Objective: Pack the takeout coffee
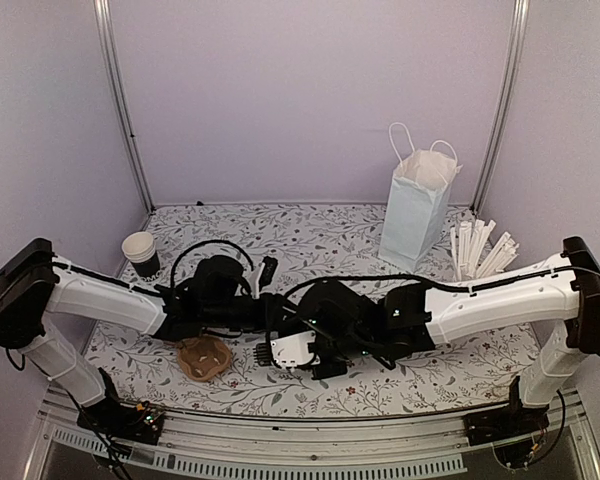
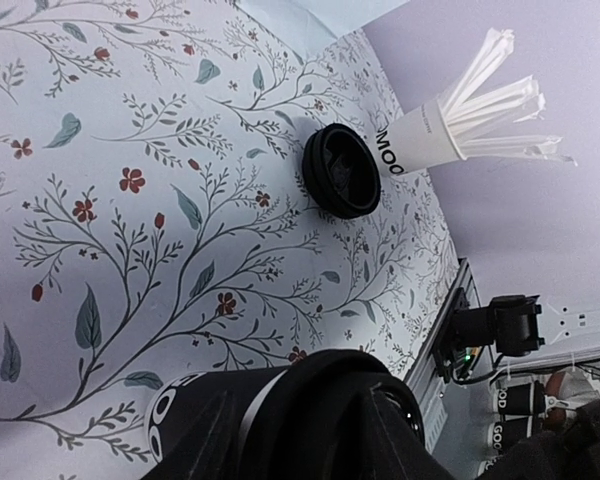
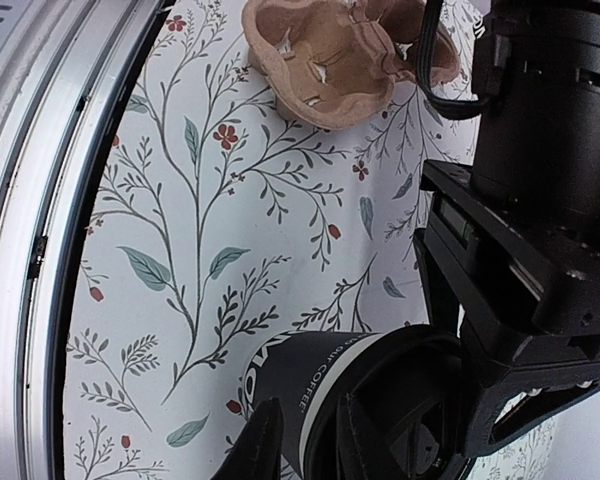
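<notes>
Both arms meet low over the middle of the table (image 3: 180, 250), and the takeout coffee cup (image 3: 300, 385) sits right between them. It is upright, not tipped over on its side. Its long axis runs up and down, across the line from one wrist to the other.

The right gripper (image 3: 305, 440) has it, fingers clamped on either side of the printed black wall. The cup's wide end points straight up, and the left gripper's fingers reach around that end. Whether they are pressing on it or just framing it, I can't tell.

The pale-blue paper bag (image 1: 415, 215) stands at the far right of the table, so the right arm looks the nearer one for the drop. A loose black lid (image 2: 340, 170) lies flat on the table, well apart from the cup and just beside the white cup of stirrers (image 2: 415, 140). The brown cup carrier (image 3: 325, 60) sits near, towards the left arm.

Trouble spots now. From above, the wrists bury the cup completely. Its wide end reads only as dark, so lid or open mouth, no call. Whether it rests on the table is hidden too.
</notes>
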Controlling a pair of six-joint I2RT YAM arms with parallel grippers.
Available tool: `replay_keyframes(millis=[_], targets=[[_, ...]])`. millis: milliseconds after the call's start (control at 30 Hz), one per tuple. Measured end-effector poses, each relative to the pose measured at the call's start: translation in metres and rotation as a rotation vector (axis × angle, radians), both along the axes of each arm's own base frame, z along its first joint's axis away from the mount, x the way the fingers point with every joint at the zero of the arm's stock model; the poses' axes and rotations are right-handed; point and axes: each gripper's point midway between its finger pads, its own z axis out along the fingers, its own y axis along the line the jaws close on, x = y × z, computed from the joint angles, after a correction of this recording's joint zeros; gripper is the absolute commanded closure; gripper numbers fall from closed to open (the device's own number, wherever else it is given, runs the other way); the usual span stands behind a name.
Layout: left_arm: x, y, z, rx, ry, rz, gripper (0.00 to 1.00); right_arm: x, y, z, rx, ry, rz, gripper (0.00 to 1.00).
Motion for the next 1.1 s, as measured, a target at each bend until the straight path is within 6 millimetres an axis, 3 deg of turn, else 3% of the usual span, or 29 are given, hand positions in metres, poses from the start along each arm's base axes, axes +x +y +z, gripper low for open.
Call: replay_keyframes(millis=[467, 633, 800, 1000, 1100], targets=[[0.001, 0.003, 0.000, -0.027, -0.008, 0.010, 0.58, 0.001, 0.005, -0.004, 0.027, -0.004, -0.002, 0.81], [0.001, 0.007, 0.003, -0.007, -0.028, 0.010, 0.56, -0.003, 0.007, 0.003, 0.047, 0.018, 0.009, 0.68], [-0.002, 0.011, 0.012, 0.040, -0.063, -0.020, 0.55, -0.022, -0.002, 0.008, 0.024, 0.113, 0.075, 0.58], [-0.005, 0.012, 0.010, 0.096, -0.086, -0.060, 0.47, -0.041, -0.011, 0.031, 0.017, 0.232, 0.142, 0.56], [-0.004, 0.012, 0.011, 0.117, -0.100, -0.068, 0.40, -0.038, -0.014, 0.046, 0.048, 0.259, 0.146, 0.55]])
